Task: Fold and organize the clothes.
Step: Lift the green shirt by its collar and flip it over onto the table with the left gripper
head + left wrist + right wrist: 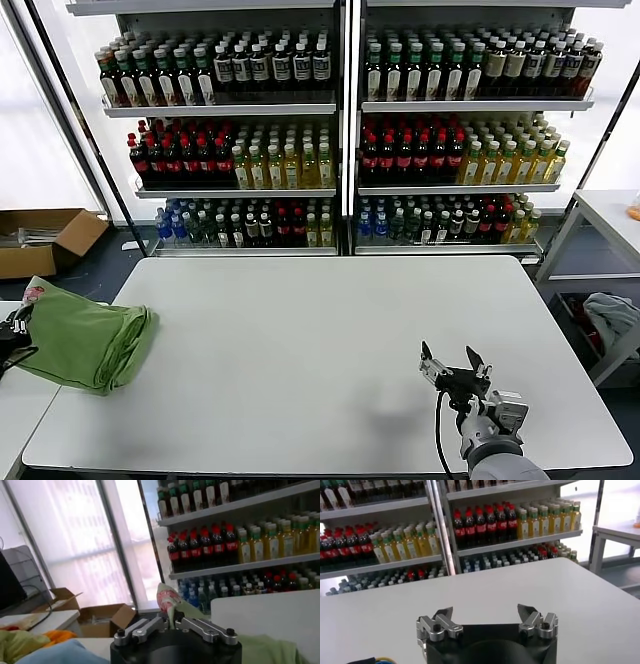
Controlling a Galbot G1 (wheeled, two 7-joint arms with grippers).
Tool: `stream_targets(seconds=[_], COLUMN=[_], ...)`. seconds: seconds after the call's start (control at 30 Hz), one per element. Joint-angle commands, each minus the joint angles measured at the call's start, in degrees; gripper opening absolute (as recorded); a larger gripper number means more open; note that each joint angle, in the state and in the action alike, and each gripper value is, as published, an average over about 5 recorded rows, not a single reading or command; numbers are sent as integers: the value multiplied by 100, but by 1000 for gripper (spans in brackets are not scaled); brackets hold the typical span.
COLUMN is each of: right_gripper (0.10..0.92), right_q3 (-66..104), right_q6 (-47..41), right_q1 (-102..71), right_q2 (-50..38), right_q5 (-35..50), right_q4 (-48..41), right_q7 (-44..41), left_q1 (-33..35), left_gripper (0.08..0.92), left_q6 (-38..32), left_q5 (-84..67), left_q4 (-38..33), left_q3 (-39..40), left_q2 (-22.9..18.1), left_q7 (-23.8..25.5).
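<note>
Polo shirt (88, 343), light green and loosely bunched, not yet folded, lies at the nine o'clock edge of the white table (330, 350), its outer end hanging past the edge toward a second table (15, 405). Your left gripper (14, 335) sits at that outer end, jaws closed tight on a fold of the cloth; in the left wrist view the pinched fabric (172, 605) rises between the fingers (145, 628) with the red-and-white print showing. Your right gripper (452, 372) waits near five o'clock, jaws spread wide and holding nothing, well apart from the shirt.

The step in hand looks like bringing the unfolded shirt onto the white table. Keep the pinch firm, move slowly and level, and release only once the shirt is fully supported.

Count: one green shirt, more clothes on the second table, two grippers, two shelving units of bottles (345, 130) at twelve o'clock, and one cardboard box (45, 240) on the floor toward ten o'clock.
</note>
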Motion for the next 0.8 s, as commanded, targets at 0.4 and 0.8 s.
stream_targets(seconds=[0.4, 0.8], right_gripper=[823, 823], right_q3=[376, 560], right_q6=[29, 84], right_q1=[-446, -595], right_q2=[129, 187], right_q5=[-189, -215], right_q4=[252, 289], right_q7=[11, -8], left_q1=[-706, -1297], left_gripper=[115, 115], left_q6=[930, 843], left_q5=[1275, 1535], left_q4=[-3634, -1999], left_q3=[3857, 4553], left_q2=[-2668, -3065], left_q7=[-1002, -852])
